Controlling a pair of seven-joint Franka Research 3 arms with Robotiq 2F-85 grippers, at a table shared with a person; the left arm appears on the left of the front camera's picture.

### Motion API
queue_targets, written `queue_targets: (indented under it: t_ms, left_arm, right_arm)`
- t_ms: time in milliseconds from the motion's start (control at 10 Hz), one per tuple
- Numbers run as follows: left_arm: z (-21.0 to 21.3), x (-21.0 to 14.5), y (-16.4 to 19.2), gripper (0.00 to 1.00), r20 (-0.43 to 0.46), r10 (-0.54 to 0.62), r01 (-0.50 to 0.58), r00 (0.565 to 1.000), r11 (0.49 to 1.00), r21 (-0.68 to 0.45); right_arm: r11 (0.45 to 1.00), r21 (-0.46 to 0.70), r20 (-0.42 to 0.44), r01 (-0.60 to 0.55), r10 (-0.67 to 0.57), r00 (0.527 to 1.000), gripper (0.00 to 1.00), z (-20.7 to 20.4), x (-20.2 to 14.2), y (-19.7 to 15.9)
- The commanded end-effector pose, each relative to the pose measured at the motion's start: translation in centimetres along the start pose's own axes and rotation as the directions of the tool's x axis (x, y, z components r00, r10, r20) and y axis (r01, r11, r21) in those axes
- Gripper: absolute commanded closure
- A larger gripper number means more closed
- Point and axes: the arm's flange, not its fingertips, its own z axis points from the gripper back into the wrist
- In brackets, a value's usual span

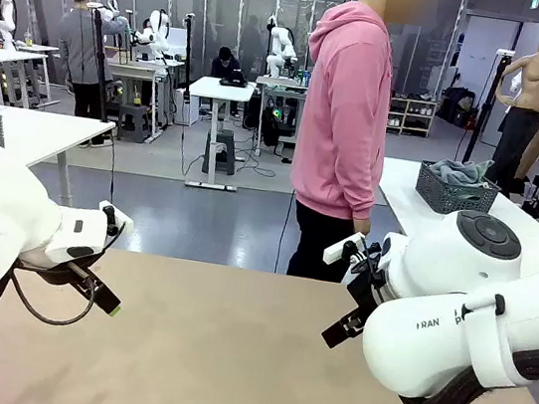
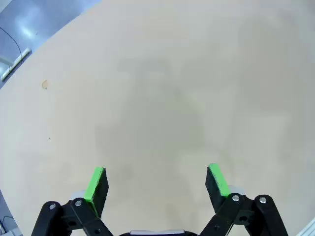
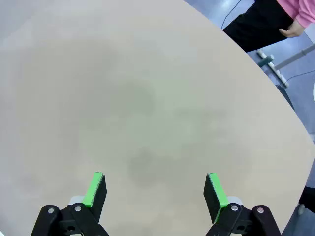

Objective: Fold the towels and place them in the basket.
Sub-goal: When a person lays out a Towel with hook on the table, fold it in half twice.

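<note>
The broad beige matte tabletop (image 1: 228, 357) fills the foreground, its far edge curving against the grey floor (image 1: 196, 222). A small brownish fleck (image 2: 45, 84) marks its surface near that edge. Beyond the beige tabletop, off to its right, a white rectangular table (image 1: 409, 207) carries a dark grey lattice-sided plastic basket (image 1: 456, 196) heaped with crumpled blue-grey towels (image 1: 462, 172).

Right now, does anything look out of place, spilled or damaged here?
Nothing is spilled or damaged. One odd thing: the basket, with towels heaped in it, stands on the white side table, not on the tan table below the open left gripper and right gripper.
</note>
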Motion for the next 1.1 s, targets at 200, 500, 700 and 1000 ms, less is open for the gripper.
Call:
queue_targets:
  t_ms: [200, 500, 700, 1000]
  left_arm:
    - [0.0, 0.0, 0.0, 0.0, 0.0, -0.001, 0.001, 1.0, 1.0, 0.0]
    - [0.0, 0.0, 0.0, 0.0, 0.0, -0.001, 0.001, 1.0, 1.0, 0.0]
    - [0.0, 0.0, 0.0, 0.0, 0.0, -0.001, 0.001, 1.0, 1.0, 0.0]
    - [1.9, 1.1, 0.5, 0.0, 0.016, -0.043, 0.043, 0.999, 0.999, 0.024]
  right_arm:
    - [1.0, 0.0, 0.0, 0.0, 0.0, 1.0, 0.0, 0.0, 0.0, 0.0]
    - [1.0, 0.0, 0.0, 0.0, 0.0, 1.0, 0.0, 0.0, 0.0, 0.0]
    - [1.0, 0.0, 0.0, 0.0, 0.0, 1.0, 0.0, 0.0, 0.0, 0.0]
    - [0.997, -0.077, 0.014, -0.033, 0.034, 0.999, 0.0, 1.7, 1.5, -1.4]
